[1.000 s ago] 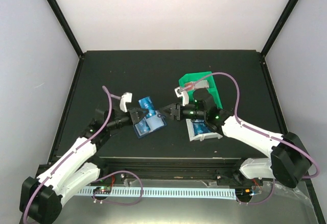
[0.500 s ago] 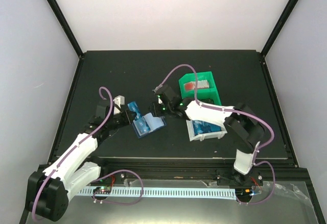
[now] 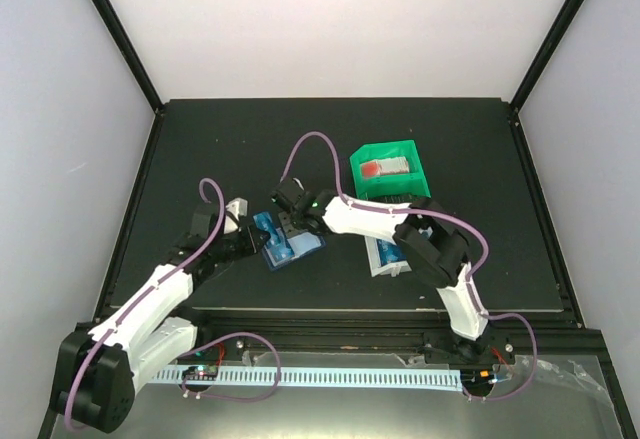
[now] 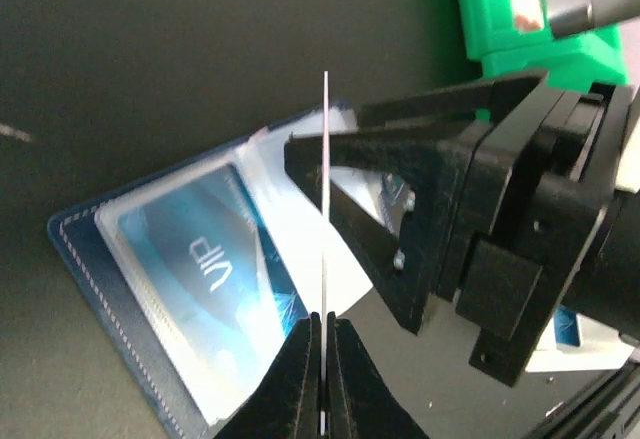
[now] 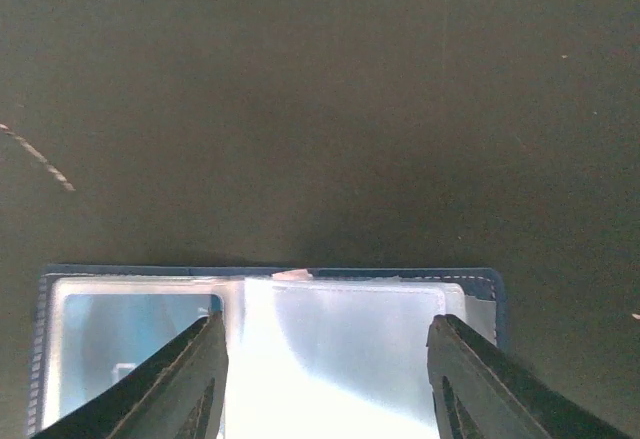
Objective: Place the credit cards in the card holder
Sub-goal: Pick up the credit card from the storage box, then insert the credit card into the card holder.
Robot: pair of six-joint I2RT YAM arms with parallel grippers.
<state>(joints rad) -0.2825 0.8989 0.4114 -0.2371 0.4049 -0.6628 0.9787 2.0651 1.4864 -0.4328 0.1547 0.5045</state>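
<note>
While one credit card (image 4: 325, 189) is pinched edge-up in the clenched left gripper (image 4: 325, 339), the card holder (image 5: 350, 324) is seen lying open on the table (image 3: 200, 139). A second card (image 4: 195, 264) is seated in one clear pocket. The right gripper (image 5: 325, 384) is held spread directly over the holder, nothing grasped.
</note>
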